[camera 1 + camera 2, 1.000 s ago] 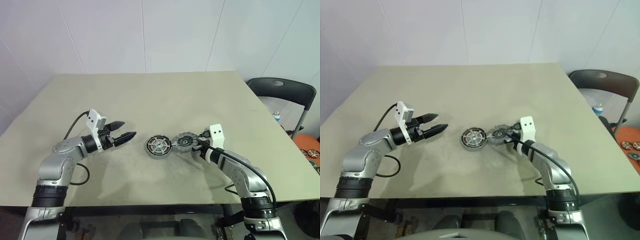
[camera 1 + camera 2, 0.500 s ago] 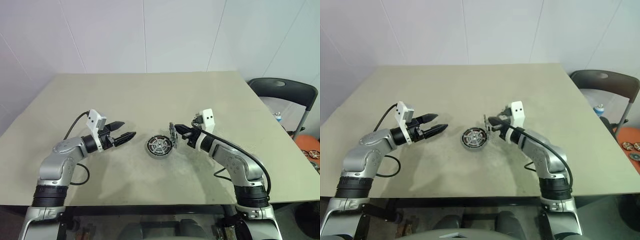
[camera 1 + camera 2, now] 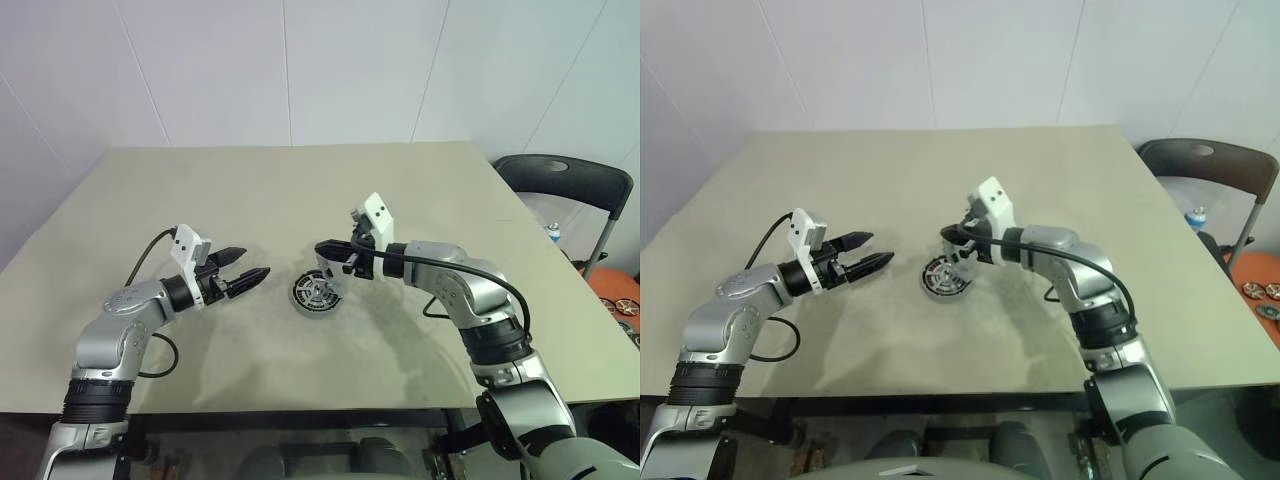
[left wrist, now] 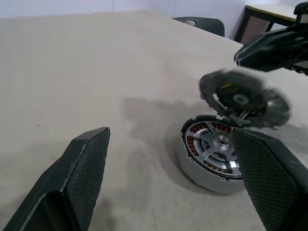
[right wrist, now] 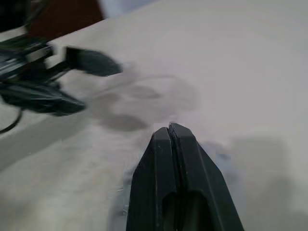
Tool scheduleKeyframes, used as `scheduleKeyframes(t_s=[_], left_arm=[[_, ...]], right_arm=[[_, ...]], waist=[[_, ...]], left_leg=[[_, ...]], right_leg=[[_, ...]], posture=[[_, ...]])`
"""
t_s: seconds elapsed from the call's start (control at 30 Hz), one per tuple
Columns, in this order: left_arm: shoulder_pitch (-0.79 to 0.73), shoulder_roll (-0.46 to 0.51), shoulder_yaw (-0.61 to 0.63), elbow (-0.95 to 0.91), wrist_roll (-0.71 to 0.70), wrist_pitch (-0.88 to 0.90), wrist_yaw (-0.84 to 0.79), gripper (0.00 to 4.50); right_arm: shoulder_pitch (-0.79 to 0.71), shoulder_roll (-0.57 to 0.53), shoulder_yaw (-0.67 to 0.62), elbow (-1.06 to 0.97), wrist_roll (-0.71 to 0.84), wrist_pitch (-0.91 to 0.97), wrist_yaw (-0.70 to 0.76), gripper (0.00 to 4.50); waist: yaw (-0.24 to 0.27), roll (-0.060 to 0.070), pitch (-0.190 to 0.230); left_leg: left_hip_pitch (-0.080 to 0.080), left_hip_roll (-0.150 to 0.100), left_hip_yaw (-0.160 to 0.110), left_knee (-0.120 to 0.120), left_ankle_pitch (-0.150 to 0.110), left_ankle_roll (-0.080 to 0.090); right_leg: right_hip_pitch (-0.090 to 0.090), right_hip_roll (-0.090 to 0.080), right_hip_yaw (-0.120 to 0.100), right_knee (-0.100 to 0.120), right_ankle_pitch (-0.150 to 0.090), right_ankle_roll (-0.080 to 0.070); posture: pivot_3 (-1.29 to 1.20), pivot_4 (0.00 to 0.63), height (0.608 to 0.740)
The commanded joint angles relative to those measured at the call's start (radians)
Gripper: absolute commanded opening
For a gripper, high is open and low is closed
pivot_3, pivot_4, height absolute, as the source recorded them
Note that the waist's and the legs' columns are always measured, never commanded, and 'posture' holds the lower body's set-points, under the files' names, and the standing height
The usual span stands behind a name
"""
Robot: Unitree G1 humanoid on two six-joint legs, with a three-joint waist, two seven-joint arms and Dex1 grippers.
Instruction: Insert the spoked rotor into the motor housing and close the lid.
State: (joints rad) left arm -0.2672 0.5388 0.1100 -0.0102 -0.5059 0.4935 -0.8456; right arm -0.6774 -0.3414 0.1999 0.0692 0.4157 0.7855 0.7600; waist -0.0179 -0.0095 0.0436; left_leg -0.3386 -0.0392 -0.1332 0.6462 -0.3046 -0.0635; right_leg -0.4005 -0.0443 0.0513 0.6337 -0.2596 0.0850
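The motor housing (image 3: 315, 293) lies flat on the table, copper windings ringing a silver spoked centre (image 4: 219, 144); I cannot tell whether that centre is the spoked rotor. The lid (image 4: 243, 98), a grey toothed disc, hangs tilted just above the housing's far edge. My right gripper (image 3: 320, 247) is shut on the lid's upper rim and reaches in from the right. My left gripper (image 3: 256, 261) hovers open a short way left of the housing, pointing at it, with nothing between its fingers (image 4: 89, 163).
The beige table (image 3: 300, 190) stretches wide around the housing. A dark chair (image 3: 565, 180) stands off the table's right edge, with round metal parts (image 3: 615, 290) on an orange surface low in front of it. White walls close the back.
My right gripper lifted the lid off the table to the right of the housing, tipped it up, and swung it left and up over the housing. The left gripper stayed put.
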Motion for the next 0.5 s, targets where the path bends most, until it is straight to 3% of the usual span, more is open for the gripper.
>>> scheduleKeyframes(t_s=[0.03,0.23,0.5], left_arm=[[0.004,0.011,0.038,-0.049,-0.019,0.000,0.011,4.26],[0.037,0.014,0.061,-0.098,-0.031,0.017,0.037,4.26],[0.059,0.026,0.077,-0.121,-0.037,0.027,0.052,4.26]], right_arm=[[-0.060,0.022,0.037,0.069,-0.033,-0.055,0.051,0.02],[-0.107,0.106,0.111,0.242,-0.116,-0.148,0.089,0.02],[-0.119,0.127,0.133,0.350,-0.200,-0.254,0.134,0.02]], waist=[[0.000,0.000,0.000],[-0.002,0.000,0.000],[-0.001,0.000,0.000]], left_leg=[[0.000,0.000,0.000,0.000,0.000,0.000],[-0.001,0.000,0.000,0.000,0.000,0.000],[-0.001,0.000,0.000,0.000,0.000,0.000]], right_leg=[[0.000,0.000,0.000,0.000,0.000,0.000],[-0.002,0.000,0.000,0.001,0.000,0.000],[-0.003,-0.001,0.000,0.001,0.000,0.000]], posture=[[0.00,0.000,0.740],[0.00,0.000,0.740],[0.00,0.000,0.740]])
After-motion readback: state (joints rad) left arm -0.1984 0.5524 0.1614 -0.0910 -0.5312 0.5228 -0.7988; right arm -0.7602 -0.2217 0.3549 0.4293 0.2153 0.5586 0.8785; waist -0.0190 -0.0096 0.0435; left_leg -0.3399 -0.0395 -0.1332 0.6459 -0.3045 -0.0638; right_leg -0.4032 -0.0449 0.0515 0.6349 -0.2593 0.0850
